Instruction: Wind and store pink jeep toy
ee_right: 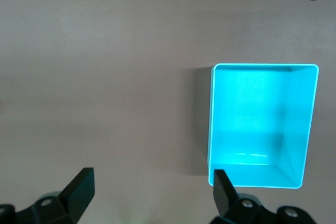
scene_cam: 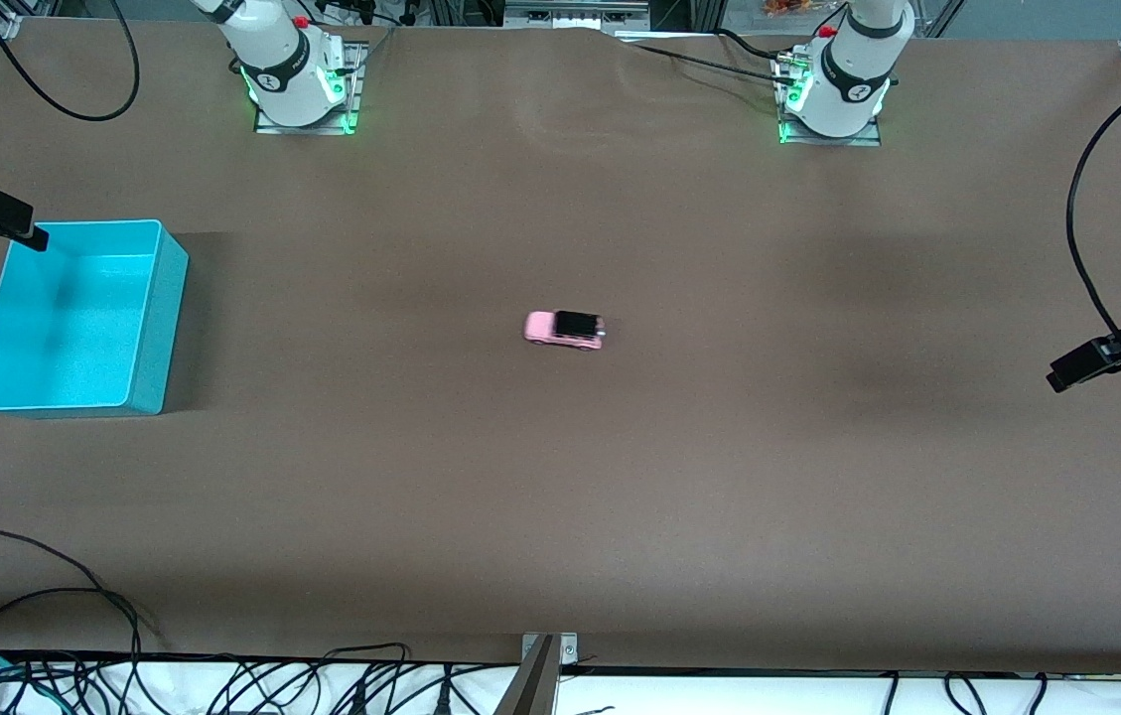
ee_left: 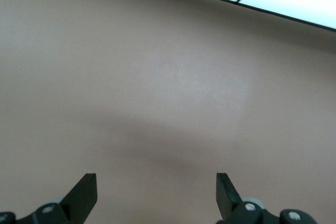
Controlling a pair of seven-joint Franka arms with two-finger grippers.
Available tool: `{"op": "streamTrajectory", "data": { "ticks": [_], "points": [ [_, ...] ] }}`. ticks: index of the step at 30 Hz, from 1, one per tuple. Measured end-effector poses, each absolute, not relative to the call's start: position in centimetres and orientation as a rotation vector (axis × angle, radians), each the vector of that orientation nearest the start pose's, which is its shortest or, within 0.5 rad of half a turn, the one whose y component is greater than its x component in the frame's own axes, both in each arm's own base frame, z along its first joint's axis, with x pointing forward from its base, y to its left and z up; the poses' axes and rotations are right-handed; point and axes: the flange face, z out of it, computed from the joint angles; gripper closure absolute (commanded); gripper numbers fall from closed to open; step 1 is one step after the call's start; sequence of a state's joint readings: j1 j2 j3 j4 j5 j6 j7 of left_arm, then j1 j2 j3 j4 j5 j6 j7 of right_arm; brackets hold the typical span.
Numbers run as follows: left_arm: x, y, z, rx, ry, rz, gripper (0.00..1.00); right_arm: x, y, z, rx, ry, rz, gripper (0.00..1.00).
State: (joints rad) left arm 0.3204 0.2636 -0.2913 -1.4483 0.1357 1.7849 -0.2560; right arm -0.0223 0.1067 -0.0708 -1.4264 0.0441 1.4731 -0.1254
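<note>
Both end effectors wide open, empty. Left end effector (ee_left: 156, 195) over bare bench (scene_cam: 719, 497); right end effector (ee_right: 152, 195) beside turquoise bin (scene_cam: 148, 328). Pink jeep toy (scene_cam: 565, 329) mid-bench, well apart from both. Tiny car, guessing fingers nudge it rolling instead of pinching.

There is one pink jeep toy (scene_cam: 565, 330) on one brown table (scene_cam: 620, 477). There is one turquoise bin (scene_cam: 75, 316). Two robot arms are present, so there are two grippers: left gripper (ee_left: 156, 198), right gripper (ee_right: 152, 192).

Left tool (ee_left: 156, 195) spread wide, aloft; right tool (ee_right: 152, 195) likewise.
</note>
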Motion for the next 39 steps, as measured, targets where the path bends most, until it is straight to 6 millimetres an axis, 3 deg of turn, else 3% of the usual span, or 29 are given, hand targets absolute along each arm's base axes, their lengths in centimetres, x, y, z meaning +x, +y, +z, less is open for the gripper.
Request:
{"op": "streamTrajectory", "data": {
  "ticks": [6,12,39],
  "points": [
    [64.6,4.6,55.3,-3.080,-0.231,-0.139,0.00,57.6,-4.6,62.4,-3.097,-0.055,0.085,0.00],
    [64.6,3.6,55.3,-3.088,-0.161,-0.127,0.00,57.6,-4.6,62.4,-3.097,-0.055,0.084,0.00],
    [63.9,3.2,55.1,-3.085,-0.131,-0.093,0.00,57.6,-4.6,62.4,-3.097,-0.055,0.084,0.00]
  ]
}}
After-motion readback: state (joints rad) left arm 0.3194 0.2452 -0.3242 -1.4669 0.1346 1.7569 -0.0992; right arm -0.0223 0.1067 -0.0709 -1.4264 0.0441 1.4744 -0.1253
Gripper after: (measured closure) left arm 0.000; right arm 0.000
